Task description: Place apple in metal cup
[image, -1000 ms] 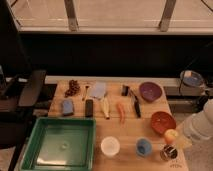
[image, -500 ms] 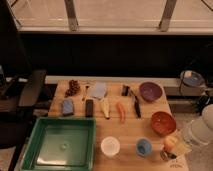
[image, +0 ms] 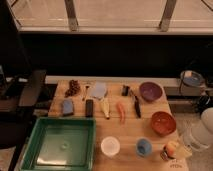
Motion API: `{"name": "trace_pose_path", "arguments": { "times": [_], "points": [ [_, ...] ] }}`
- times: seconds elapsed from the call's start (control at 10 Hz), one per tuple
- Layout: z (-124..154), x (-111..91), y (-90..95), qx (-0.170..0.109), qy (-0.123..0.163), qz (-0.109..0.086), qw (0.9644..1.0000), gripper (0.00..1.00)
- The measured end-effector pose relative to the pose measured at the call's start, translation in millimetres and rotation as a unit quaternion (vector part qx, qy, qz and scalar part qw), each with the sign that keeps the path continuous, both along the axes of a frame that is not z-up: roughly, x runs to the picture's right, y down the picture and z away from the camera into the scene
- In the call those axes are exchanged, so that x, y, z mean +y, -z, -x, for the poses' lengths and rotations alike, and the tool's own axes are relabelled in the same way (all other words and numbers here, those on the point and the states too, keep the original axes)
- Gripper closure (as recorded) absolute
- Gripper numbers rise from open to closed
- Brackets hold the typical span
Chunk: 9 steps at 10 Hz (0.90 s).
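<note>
The apple (image: 172,146), small and orange-yellow with a red blush, sits at the mouth of the metal cup (image: 166,155) at the front right corner of the wooden table. Only a dark sliver of the cup shows under the fruit. My gripper (image: 181,150) reaches in from the right on the white arm (image: 202,132), and is opening to release the apple right at the cup.
A blue cup (image: 144,146) and a white cup (image: 110,146) stand left of the metal cup. A red bowl (image: 163,123) is just behind it, with a purple bowl (image: 150,91) further back. A carrot (image: 121,111), banana piece (image: 105,107) and green bin (image: 62,142) lie to the left.
The gripper has come down with the apple, from above the metal cup to its mouth. The arm has dropped lower at the right edge. Nothing else moved.
</note>
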<state>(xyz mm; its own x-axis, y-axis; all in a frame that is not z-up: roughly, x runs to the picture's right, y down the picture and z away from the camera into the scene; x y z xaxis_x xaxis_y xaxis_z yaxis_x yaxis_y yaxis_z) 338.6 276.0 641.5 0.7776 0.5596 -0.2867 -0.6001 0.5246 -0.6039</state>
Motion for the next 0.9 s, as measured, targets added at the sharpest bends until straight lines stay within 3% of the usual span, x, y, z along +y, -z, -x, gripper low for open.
{"name": "trace_pose_path", "arguments": {
  "times": [0.2, 0.9],
  "points": [
    [-2.8, 2.8, -3.1, 0.005, 0.001, 0.004, 1.0, 0.38],
    [-2.1, 0.6, -6.4, 0.002, 0.004, 0.003, 1.0, 0.38]
  ]
}}
